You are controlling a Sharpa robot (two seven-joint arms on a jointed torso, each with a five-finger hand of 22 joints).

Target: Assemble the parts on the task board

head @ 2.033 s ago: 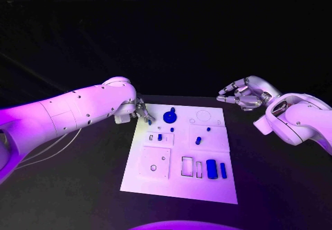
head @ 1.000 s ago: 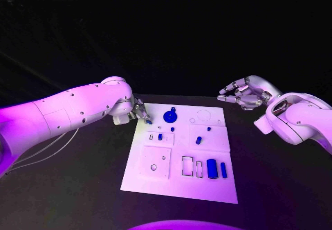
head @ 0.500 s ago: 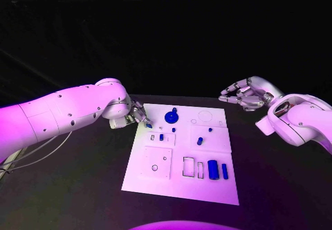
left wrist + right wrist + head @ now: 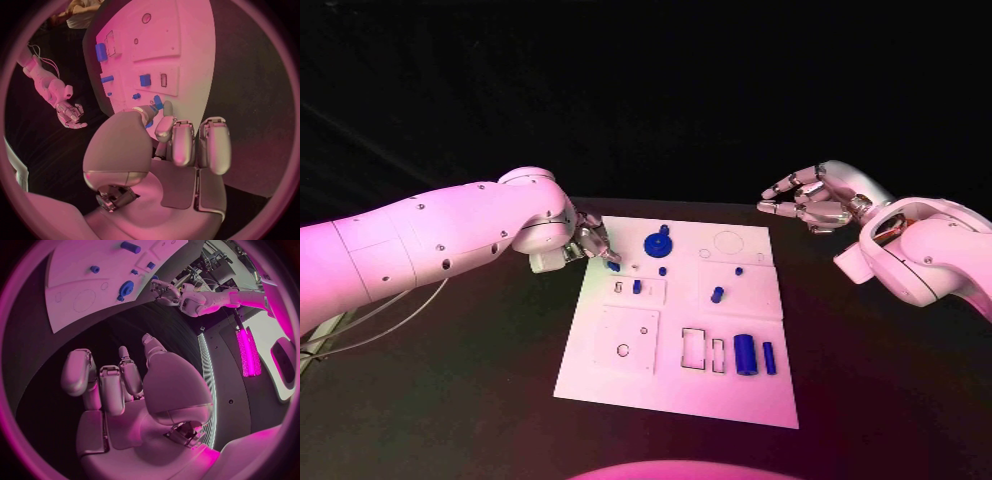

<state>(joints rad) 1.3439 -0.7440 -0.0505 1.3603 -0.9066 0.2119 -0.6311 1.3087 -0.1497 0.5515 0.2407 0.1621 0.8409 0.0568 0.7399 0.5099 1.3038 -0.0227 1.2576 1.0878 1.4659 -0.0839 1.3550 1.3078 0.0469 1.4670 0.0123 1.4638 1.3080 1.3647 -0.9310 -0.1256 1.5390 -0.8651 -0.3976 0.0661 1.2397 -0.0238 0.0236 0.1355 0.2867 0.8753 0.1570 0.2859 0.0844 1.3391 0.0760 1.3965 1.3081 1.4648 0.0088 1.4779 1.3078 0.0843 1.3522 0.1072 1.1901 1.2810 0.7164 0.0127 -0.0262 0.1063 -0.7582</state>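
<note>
The white task board (image 4: 625, 375) lies in the middle of the black table. At its far left corner my left hand (image 4: 590, 243) pinches a small blue part (image 4: 613, 266) between thumb and fingertip, just over the board's edge. The left wrist view shows this part (image 4: 158, 103) in front of the hand (image 4: 181, 145), with the board (image 4: 187, 40) beyond. A round blue part (image 4: 656, 243) sits near the far edge. My right hand (image 4: 808, 203) hovers off the board's far right corner, fingers loosely bent and holding nothing; it appears again in the right wrist view (image 4: 125, 385).
Small blue parts (image 4: 636, 286) (image 4: 717, 294) stand in the board's middle. Two longer blue blocks (image 4: 744, 354) (image 4: 767, 357) lie near its right front, beside empty rectangular slots (image 4: 691, 347). Bare black table surrounds the board.
My left hand has shifted slightly nearer over the board's far left corner, carrying the small blue part with it. The right hand has stayed where it was.
</note>
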